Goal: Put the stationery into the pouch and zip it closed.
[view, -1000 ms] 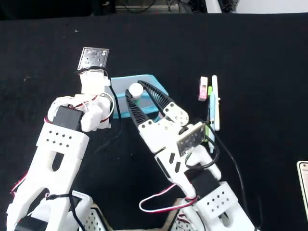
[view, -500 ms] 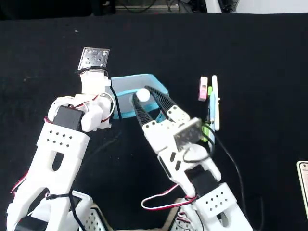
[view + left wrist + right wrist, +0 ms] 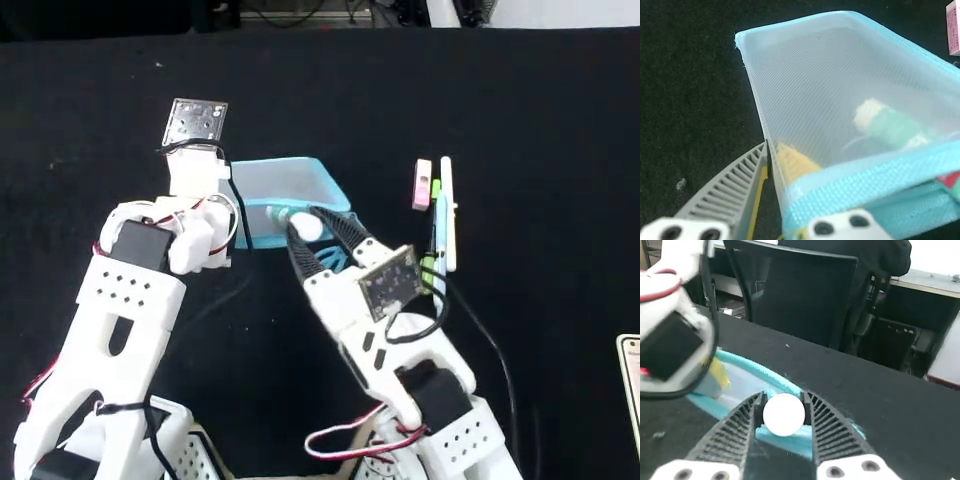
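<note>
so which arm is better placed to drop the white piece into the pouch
Right. The right end effector is shut on the white piece just at the mouth of the pouch, while the left end effector grips the pouch's edge and props it open.

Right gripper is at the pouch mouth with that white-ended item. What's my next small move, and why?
Probably ease the right gripper slightly further in, then open it. It is shut on the white round end of a green stick, right at the teal rim of the translucent mesh pouch. The left gripper holds the pouch, and the stick's body seems partly inside.
</note>
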You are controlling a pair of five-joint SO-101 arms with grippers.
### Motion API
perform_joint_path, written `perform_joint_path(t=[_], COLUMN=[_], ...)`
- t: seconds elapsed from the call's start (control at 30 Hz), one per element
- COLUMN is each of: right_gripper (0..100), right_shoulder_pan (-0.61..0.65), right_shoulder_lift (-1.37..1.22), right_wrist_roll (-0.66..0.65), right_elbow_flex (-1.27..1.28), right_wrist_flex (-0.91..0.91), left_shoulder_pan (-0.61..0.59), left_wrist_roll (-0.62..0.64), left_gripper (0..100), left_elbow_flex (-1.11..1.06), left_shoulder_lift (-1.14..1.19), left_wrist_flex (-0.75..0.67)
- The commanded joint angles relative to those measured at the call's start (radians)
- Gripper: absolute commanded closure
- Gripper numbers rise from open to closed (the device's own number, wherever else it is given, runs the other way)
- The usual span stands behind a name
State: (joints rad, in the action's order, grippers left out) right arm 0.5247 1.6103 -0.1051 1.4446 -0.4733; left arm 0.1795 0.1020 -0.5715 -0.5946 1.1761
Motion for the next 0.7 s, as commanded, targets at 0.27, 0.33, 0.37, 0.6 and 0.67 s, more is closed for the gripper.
perform_joint_path(t=[0.27, 0.33, 0.37, 0.6, 0.67], right_gripper=[98.7, 98.7, 98.6, 87.2, 80.5], right_shoulder_pan=[0.052, 0.054, 0.055, 0.057, 0.058], right_shoulder_lift=[-0.289, -0.418, -0.470, -0.662, -0.661], right_wrist_roll=[0.002, 0.002, 0.002, 0.006, 0.003], right_elbow_flex=[-0.245, -0.332, -0.371, -0.610, -0.654], right_wrist_flex=[0.043, 0.038, 0.038, -0.226, -0.305], left_shoulder_pan=[0.019, 0.019, 0.019, 0.019, 0.019], left_wrist_roll=[0.011, 0.011, 0.011, 0.011, 0.011], left_gripper=[97, 97, 97, 97, 97], left_elbow_flex=[-0.033, -0.033, -0.033, -0.033, -0.033], left_shoulder_lift=[0.009, 0.009, 0.009, 0.014, 0.012], left_wrist_flex=[-0.002, -0.002, -0.002, -0.002, -0.002])
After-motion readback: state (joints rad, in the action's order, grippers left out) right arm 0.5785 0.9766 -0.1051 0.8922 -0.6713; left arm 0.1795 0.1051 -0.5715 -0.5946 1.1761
